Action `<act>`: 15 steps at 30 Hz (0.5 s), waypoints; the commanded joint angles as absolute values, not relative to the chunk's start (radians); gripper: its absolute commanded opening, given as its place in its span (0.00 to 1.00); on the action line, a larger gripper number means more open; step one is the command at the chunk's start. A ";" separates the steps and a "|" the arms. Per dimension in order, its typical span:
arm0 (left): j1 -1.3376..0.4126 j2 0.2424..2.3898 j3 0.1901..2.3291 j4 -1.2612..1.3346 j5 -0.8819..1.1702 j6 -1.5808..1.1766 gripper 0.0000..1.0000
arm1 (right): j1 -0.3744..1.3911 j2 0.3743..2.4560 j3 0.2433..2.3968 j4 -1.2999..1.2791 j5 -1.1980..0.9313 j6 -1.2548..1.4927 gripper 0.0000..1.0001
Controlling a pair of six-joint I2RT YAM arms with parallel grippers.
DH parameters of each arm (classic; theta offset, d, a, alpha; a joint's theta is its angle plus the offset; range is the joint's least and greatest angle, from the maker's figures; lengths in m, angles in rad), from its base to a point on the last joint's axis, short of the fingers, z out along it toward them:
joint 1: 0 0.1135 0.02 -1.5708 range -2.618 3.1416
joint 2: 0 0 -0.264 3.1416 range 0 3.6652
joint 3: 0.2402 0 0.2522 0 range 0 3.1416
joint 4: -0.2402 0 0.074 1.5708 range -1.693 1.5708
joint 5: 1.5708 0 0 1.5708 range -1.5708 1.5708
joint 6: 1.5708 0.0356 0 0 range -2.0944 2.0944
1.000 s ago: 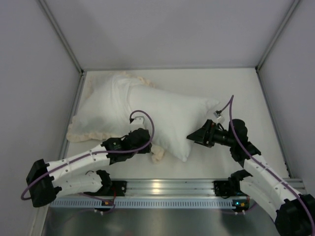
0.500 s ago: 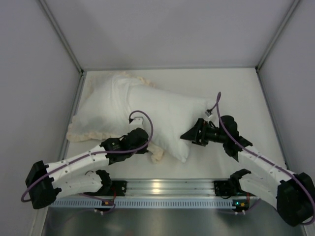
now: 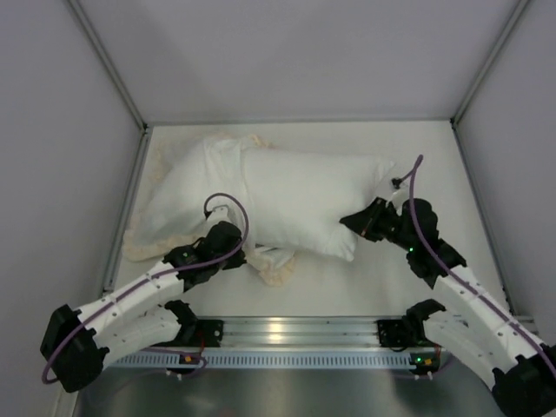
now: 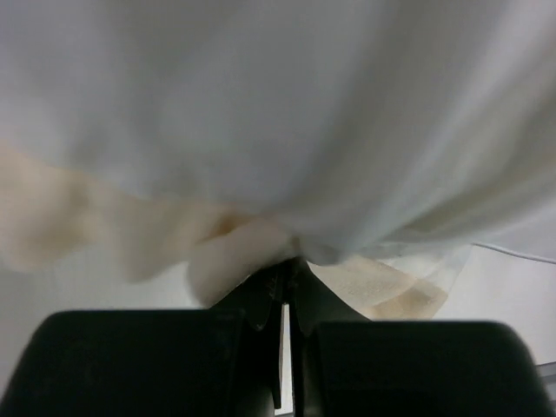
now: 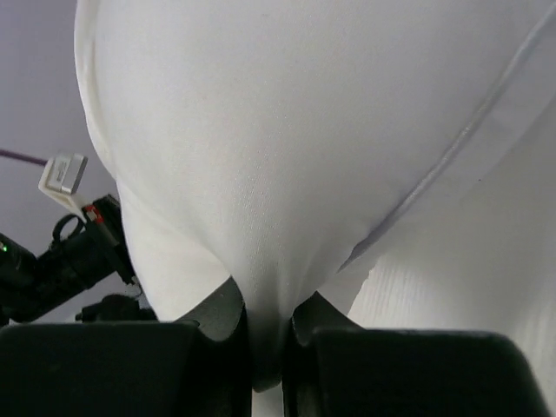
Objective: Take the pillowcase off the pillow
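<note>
The plain white pillow (image 3: pixel 304 198) lies across the middle of the table, its left end still inside the pillowcase (image 3: pixel 178 195), whose cream ruffled border (image 3: pixel 271 271) trails along the near edge. My left gripper (image 3: pixel 243 250) is shut on the pillowcase's near edge; the left wrist view shows white fabric and cream frill (image 4: pixel 95 230) bunched right at the closed gripper (image 4: pixel 287 265). My right gripper (image 3: pixel 349 222) is shut on the pillow's right end. In the right wrist view a fold of the pillow (image 5: pixel 261 174) is pinched in the gripper (image 5: pixel 267 326).
Grey walls close in the white table (image 3: pixel 417 156) on the left, back and right. An aluminium rail (image 3: pixel 287 334) with both arm bases runs along the near edge. My left arm (image 5: pixel 61 261) shows at the left of the right wrist view.
My right gripper closed on the pillow's right end and pulled it right. The pillow swung level and slid partly out. My left gripper closed on the pillowcase and shifted left.
</note>
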State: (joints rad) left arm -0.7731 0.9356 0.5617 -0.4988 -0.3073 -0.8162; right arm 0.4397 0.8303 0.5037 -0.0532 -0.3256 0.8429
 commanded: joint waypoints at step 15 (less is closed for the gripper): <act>-0.666 0.779 0.554 -0.626 -0.355 -0.862 0.00 | -0.428 0.655 0.799 -0.476 -0.417 0.609 0.00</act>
State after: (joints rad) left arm -0.6880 0.7975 0.5560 -0.5056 -0.2733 -0.8707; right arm -0.3458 0.6506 0.7216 -0.5667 -0.4702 0.6460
